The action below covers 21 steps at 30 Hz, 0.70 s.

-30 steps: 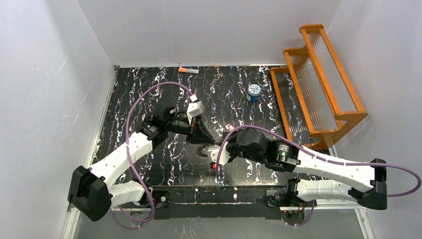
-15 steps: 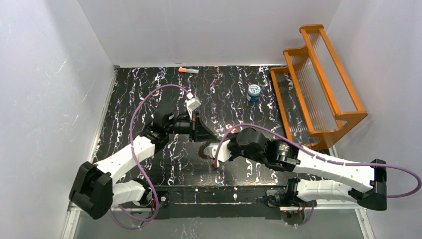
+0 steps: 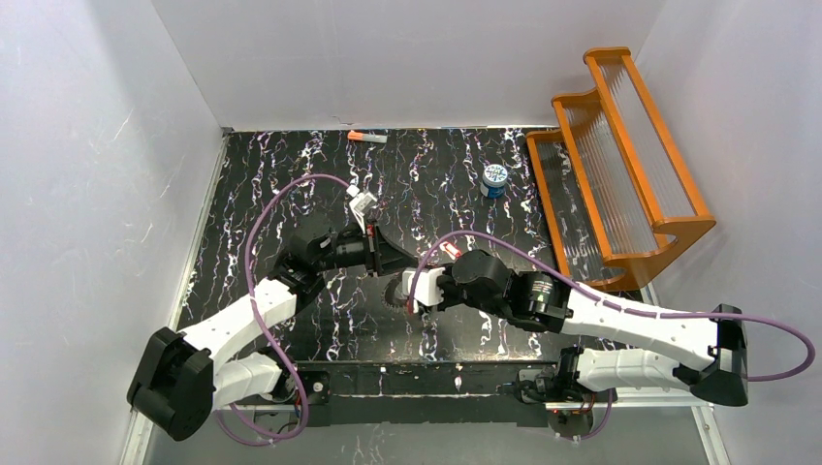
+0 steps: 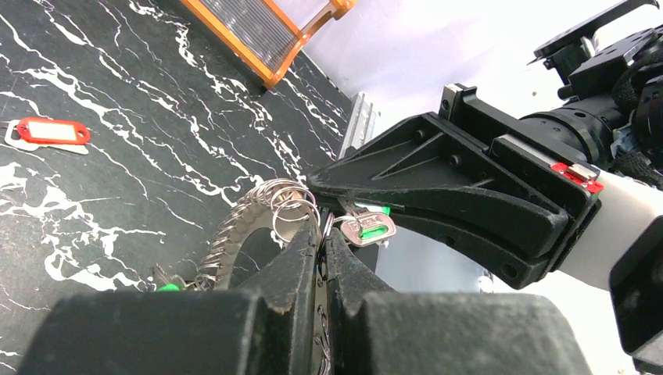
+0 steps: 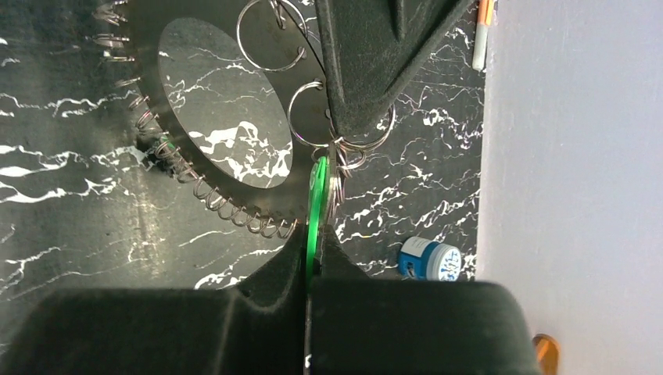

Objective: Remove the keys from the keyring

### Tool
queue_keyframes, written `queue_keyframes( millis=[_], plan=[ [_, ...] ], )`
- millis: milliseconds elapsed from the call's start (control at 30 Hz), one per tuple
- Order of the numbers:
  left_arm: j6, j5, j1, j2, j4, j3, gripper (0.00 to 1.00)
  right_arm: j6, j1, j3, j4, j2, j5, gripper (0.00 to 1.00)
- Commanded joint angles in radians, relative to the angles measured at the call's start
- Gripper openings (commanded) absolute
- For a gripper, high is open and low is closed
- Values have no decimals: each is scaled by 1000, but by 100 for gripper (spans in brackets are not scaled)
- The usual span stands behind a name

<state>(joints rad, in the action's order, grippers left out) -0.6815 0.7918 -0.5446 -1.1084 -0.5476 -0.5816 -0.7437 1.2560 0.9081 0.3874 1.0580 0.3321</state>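
The keyring (image 5: 145, 55), a dark-grey toothed ring with wire loops on its edge, hangs between my two grippers above the table (image 3: 291, 174); it also shows in the left wrist view (image 4: 234, 226). My right gripper (image 5: 317, 234) is shut on a green key (image 5: 317, 195), which also shows in the left wrist view (image 4: 367, 230). My left gripper (image 4: 323, 234) is shut on a small split ring beside that key. A second green key (image 4: 167, 287) hangs at the ring's lower edge. A red key (image 4: 48, 131) lies loose on the table, also in the top view (image 3: 449, 249).
An orange rack (image 3: 620, 155) stands at the right. A blue-and-white canister (image 3: 494, 180) sits to the left of it. An orange-and-grey stick (image 3: 367, 138) lies at the back wall. White walls close in the left and back.
Both grippers kept their hold. My right gripper has come down a little with the keyring. My left wrist has turned and drawn back slightly.
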Motion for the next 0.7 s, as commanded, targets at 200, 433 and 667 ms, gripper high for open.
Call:
queue_keyframes(
  millis=[200, 433, 667],
  plan=[
    [63, -209, 38, 21, -139, 13, 0, 277, 19, -39, -117, -21, -127, 20],
    [263, -192, 44, 22, 78, -99, 0, 442, -61, -91, -168, -76, -218, 48],
    [518, -99, 47, 18, 289, -221, 0, 671, -424, -146, -392, -149, -619, 62]
  ],
)
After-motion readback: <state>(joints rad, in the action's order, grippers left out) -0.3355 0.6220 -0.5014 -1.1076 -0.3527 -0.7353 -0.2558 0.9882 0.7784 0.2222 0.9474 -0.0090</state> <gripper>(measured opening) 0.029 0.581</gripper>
